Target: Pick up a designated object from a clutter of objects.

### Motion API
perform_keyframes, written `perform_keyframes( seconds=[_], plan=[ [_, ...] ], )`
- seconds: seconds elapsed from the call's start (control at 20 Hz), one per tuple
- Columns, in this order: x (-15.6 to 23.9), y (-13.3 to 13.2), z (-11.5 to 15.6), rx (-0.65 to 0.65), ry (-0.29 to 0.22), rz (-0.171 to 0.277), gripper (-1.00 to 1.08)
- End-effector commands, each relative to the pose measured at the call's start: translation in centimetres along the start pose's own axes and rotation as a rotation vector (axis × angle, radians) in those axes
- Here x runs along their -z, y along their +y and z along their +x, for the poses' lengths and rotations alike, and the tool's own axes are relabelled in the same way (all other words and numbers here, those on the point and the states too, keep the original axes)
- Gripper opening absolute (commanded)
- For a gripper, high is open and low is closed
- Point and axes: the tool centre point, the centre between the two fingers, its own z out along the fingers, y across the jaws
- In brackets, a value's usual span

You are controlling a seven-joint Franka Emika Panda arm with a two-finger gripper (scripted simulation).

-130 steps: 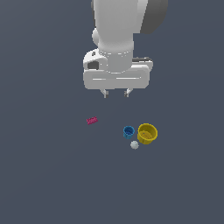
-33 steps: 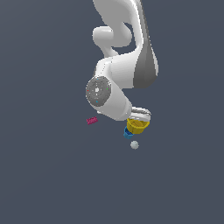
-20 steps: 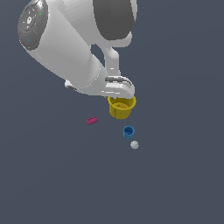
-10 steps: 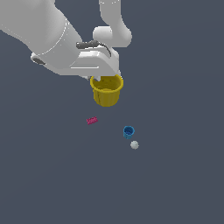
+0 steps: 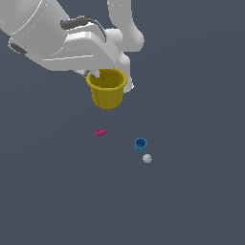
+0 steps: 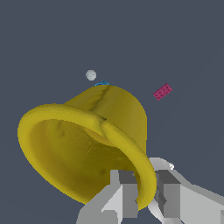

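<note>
The yellow cup [image 5: 107, 91] hangs in the air, well above the floor, upright with its rim up. My gripper [image 5: 98, 74] is shut on its rim, one finger inside the wall and one outside. The wrist view shows the yellow cup [image 6: 92, 144] large in the lower left and middle of the picture, its rim pinched between the two grey fingers [image 6: 168, 192]. On the floor below lie the rest of the clutter: a small blue cup [image 5: 140, 144], a tiny white ball [image 5: 147, 158] and a pink-red flat piece [image 5: 100, 132].
The white arm [image 5: 57, 38] fills the upper part of the exterior view's left side. In the wrist view the white ball [image 6: 91, 75] and pink-red piece [image 6: 162, 92] show past the cup; the blue cup [image 6: 102, 83] peeks over it.
The gripper came down on the yellow cup beside the blue cup, shut on its rim, and has carried it up and toward the exterior view's left. The other items stayed put.
</note>
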Motion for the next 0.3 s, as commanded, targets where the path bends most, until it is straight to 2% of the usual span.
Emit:
perform_keyframes(
  seconds=[0.0, 0.25],
  plan=[
    [0.58, 0.06, -0.14, 0.002, 0.001, 0.000, -1.00],
    [0.89, 0.13, -0.16, 0.002, 0.001, 0.001, -1.00]
  ],
)
